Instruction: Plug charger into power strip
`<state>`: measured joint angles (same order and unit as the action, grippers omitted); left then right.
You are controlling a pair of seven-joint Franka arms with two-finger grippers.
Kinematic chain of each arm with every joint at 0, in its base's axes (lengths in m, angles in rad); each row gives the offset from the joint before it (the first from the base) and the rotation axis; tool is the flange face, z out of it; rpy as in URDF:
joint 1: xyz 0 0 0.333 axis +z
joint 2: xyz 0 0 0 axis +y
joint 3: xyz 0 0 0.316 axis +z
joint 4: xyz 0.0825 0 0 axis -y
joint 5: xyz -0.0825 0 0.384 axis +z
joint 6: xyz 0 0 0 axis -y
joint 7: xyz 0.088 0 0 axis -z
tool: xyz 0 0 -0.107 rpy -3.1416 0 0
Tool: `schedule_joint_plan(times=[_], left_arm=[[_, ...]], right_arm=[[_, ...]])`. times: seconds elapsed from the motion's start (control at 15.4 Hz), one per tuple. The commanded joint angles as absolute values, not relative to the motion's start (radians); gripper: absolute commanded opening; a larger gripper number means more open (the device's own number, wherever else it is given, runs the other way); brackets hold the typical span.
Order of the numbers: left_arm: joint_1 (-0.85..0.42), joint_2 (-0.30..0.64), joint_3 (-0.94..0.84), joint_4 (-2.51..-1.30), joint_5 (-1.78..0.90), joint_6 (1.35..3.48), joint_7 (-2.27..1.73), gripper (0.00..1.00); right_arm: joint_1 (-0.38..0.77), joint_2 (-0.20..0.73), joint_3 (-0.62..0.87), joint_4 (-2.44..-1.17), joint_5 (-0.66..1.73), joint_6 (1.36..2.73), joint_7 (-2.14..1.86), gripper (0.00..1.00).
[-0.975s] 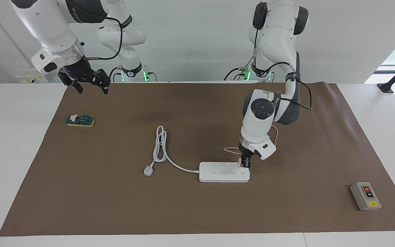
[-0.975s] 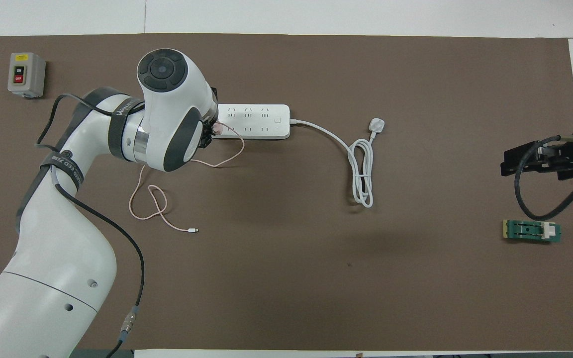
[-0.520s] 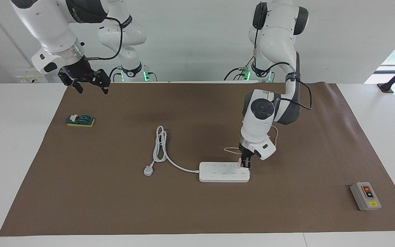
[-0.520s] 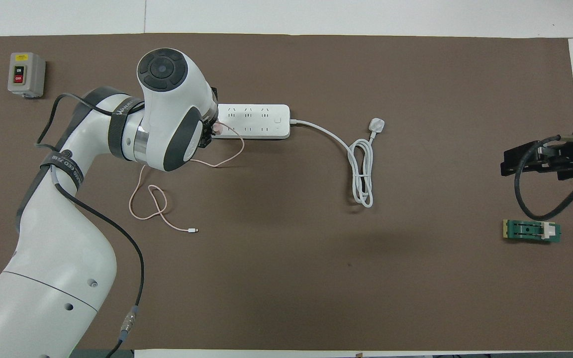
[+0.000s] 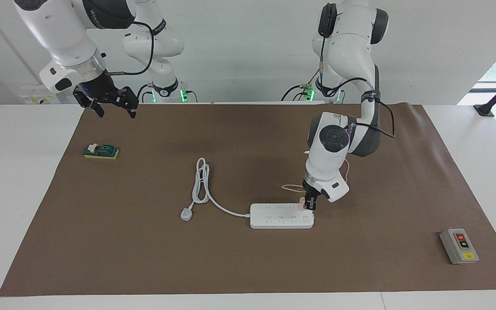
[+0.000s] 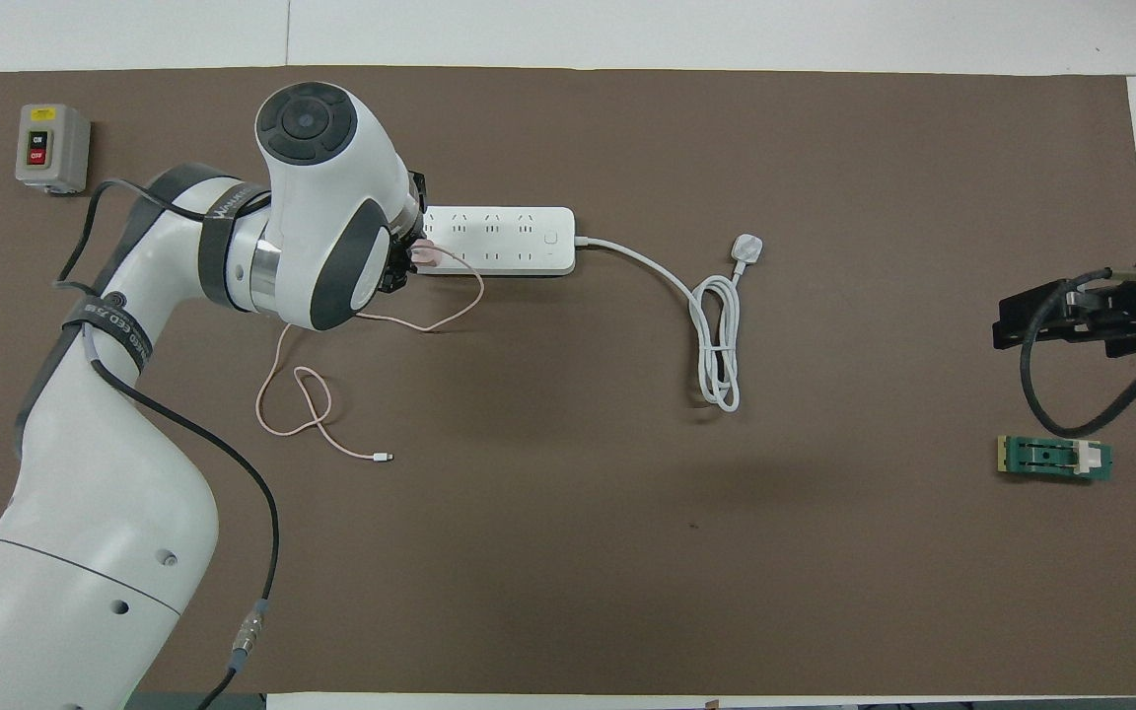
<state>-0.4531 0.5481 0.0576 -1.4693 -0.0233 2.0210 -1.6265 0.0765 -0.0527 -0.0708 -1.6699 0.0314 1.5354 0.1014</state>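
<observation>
The white power strip (image 5: 280, 215) (image 6: 499, 240) lies flat near the middle of the brown mat. The pale-pink charger (image 5: 302, 201) (image 6: 423, 254) sits on the strip's end toward the left arm, on the socket row nearer to the robots. My left gripper (image 5: 310, 204) (image 6: 396, 268) points down right against the charger, at that same end of the strip. The charger's thin pink cable (image 6: 292, 394) loops over the mat toward the robots and ends in a white connector (image 6: 386, 457). My right gripper (image 5: 113, 110) (image 6: 1061, 330) waits open in the air over the mat's edge.
The strip's thick white cord coils toward the right arm's end and ends in a white plug (image 5: 186, 214) (image 6: 746, 247). A grey switch box (image 5: 459, 246) (image 6: 51, 148) stands at the left arm's end. A small green and yellow block (image 5: 100, 151) (image 6: 1054, 459) lies under the right gripper's side.
My left arm's wrist has shifted a little toward the left arm's end, and more of the pink charger shows on the strip. The strip and the right arm have not moved.
</observation>
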Motion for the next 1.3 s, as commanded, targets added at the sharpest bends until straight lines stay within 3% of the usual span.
schedule_joint_plan(times=[0.0,0.58,1.23], left_arm=[[-0.442,0.499,0.055,-1.431,-0.037,1.909,-1.597,1.00],[-0.359,0.344,0.061,-1.385,-0.032,1.764,-1.484,1.00],[-0.060,0.200,0.054,-1.399,0.031,1.628,-0.594,1.00]], right_arm=[[0.055,-0.061,-0.054,-1.678,0.018,1.537,0.078,1.00],[0.057,-0.061,-0.054,-1.678,0.018,1.537,0.078,1.00],[0.057,-0.061,-0.054,-1.678,0.018,1.537,0.078,1.00]])
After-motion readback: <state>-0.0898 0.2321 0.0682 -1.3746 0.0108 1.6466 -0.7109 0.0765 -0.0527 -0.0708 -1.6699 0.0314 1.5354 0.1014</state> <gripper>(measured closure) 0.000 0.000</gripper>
